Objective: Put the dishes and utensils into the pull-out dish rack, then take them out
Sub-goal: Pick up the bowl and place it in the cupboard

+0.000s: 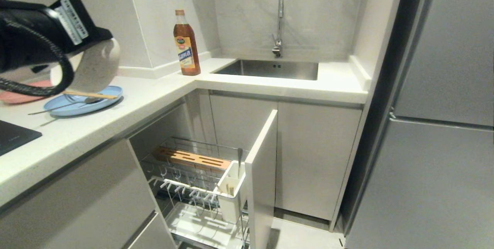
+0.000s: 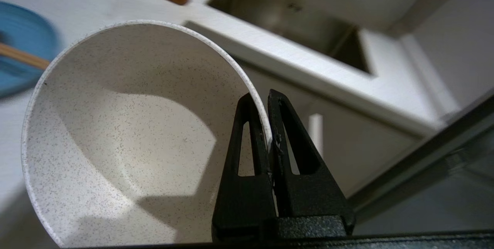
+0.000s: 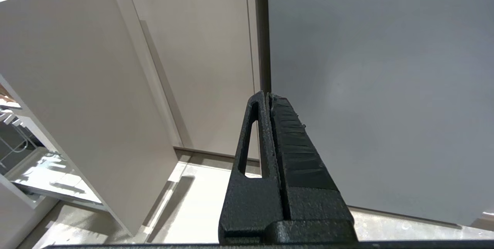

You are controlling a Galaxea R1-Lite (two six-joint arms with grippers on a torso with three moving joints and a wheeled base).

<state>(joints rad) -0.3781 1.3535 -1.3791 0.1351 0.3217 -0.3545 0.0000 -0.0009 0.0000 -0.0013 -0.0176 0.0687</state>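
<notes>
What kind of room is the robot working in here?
Most likely a home kitchen: a steel sink with a faucet set in the white countertop, a pull-out dish rack below, and a tall fridge alongside.

A: The cream-white bowl [image 2: 115,137] pinched in the left gripper [image 2: 266,125] looks matt, finely speckled like stone-flecked melamine. The fingers [image 2: 293,156] are black, grainy plastic.

B: Beyond it, the light-blue plate [image 1: 83,104] is smooth and faintly glossy, the chopsticks [image 1: 90,95] across it pale bare wood.

A: Below, the pull-out dish rack [image 1: 193,187] is shiny chrome wire with a slotted wooden block [image 1: 192,158].
</notes>
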